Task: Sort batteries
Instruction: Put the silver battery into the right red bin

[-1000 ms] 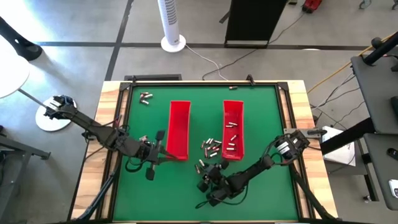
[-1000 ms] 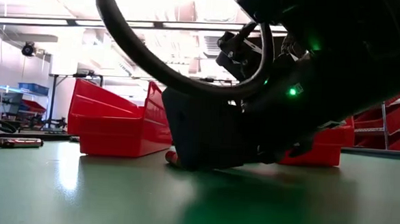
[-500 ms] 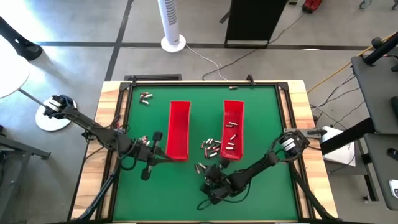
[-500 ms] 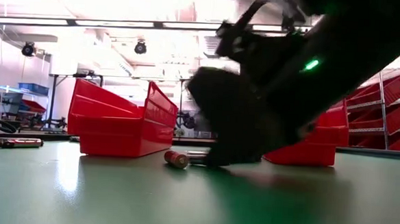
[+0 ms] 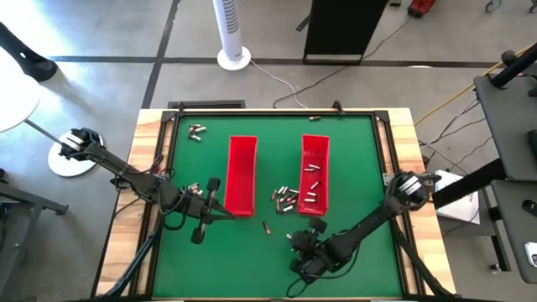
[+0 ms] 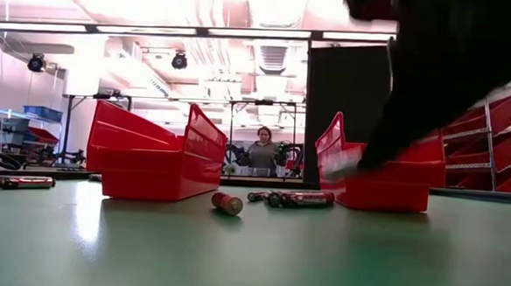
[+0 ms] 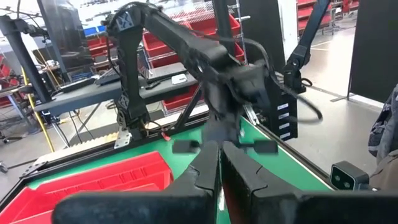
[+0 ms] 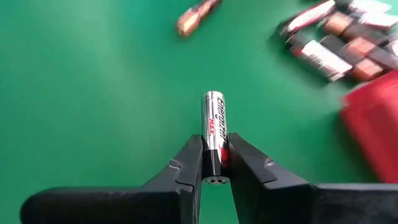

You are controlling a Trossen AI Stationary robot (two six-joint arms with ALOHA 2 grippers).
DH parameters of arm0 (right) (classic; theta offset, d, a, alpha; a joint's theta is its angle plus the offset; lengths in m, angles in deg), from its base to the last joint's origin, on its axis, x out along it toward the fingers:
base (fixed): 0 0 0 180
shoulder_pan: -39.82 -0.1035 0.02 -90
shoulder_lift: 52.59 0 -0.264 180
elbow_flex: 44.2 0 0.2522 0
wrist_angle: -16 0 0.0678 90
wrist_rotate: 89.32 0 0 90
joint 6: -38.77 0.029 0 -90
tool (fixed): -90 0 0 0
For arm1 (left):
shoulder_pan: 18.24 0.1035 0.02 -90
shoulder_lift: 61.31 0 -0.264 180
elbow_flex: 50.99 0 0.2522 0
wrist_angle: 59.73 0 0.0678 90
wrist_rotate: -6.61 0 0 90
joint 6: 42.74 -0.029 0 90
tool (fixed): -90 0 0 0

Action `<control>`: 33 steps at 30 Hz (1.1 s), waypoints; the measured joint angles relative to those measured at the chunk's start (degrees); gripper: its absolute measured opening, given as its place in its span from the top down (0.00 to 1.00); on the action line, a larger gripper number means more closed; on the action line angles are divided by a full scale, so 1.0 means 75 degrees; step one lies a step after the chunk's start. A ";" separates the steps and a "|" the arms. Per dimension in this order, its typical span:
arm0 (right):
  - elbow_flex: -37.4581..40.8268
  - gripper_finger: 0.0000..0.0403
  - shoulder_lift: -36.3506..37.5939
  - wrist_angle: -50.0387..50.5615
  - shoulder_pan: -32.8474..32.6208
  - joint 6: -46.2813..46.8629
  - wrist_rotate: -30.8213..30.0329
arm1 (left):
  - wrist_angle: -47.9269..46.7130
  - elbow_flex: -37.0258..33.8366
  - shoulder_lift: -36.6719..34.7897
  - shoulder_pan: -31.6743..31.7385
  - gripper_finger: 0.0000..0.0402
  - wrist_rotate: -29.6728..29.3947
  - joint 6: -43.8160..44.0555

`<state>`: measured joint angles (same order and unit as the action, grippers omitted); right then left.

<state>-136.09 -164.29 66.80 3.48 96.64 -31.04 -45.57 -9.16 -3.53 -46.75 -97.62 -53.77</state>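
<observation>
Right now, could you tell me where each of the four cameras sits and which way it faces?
High view: overhead, looking straight down on the green table; both arms show.
Low view: at table-top height, looking level past the red trays to a person; a blurred arm at right.
Left wrist view: past the shut left gripper toward the other arm.
Right wrist view: down at the mat; the right gripper holds a battery.
Low and right wrist views share the loose battery.
</observation>
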 joint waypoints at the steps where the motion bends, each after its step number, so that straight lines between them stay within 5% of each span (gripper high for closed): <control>1: -0.0003 0.88 0.0187 0.0100 0.0002 -0.0062 -0.0003 | 0.0002 0.0012 -0.0003 0.0000 1.00 0.0001 0.0000; 14: 0.0259 0.89 0.2329 0.3419 0.0614 -0.1422 0.0144 | 0.0032 -0.0005 -0.0006 0.0020 1.00 -0.0031 -0.0133; 24: 0.0312 0.89 0.2452 0.3196 0.3040 -0.5271 0.2051 | 0.0467 -0.0003 -0.0003 0.0054 1.00 -0.0056 -0.0684; 33: 0.0385 0.88 0.2017 0.3189 0.4544 -0.7140 0.3459 | 0.0552 0.0319 -0.0017 0.0239 1.00 -0.0282 -0.1528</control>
<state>-133.20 -149.16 90.71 37.56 43.09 -5.10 -41.43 -6.76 -3.66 -44.96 -99.73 -65.23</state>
